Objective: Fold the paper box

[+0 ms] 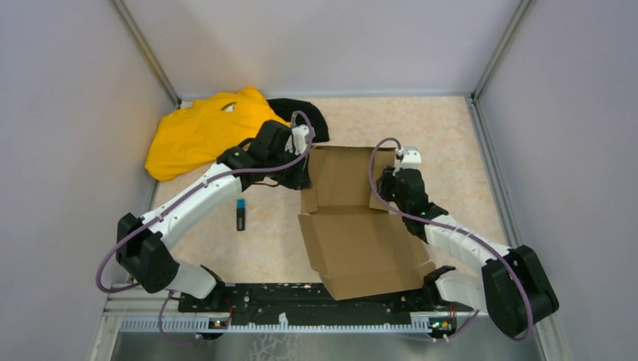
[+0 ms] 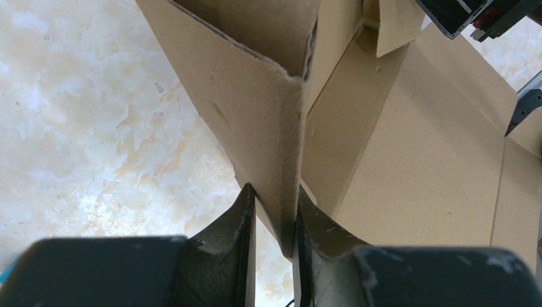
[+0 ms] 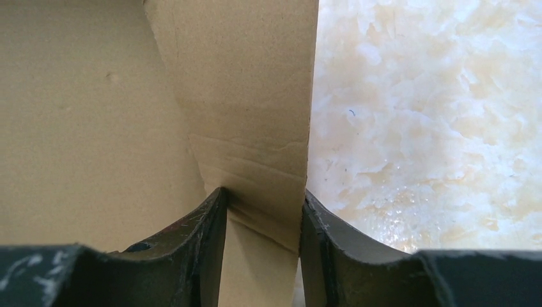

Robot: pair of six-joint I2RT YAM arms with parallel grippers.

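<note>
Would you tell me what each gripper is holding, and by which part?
The left gripper pinches the box's left wall; the right gripper pinches its right wall.

The plain brown cardboard paper box (image 1: 353, 226) lies mid-tabletop (image 1: 444, 143), its flat panel reaching the near edge and its walled part behind that. A crumpled yellow cloth (image 1: 199, 131) sits in the far left corner. A black cloth (image 1: 312, 120) touches its right side, behind the box's far left corner. A small black stick with a blue end (image 1: 241, 215) lies left of the box, apart from it. The left gripper (image 2: 275, 211) clamps the box's left wall. The box's right wall stands between the fingers of the right gripper (image 3: 263, 211).
</note>
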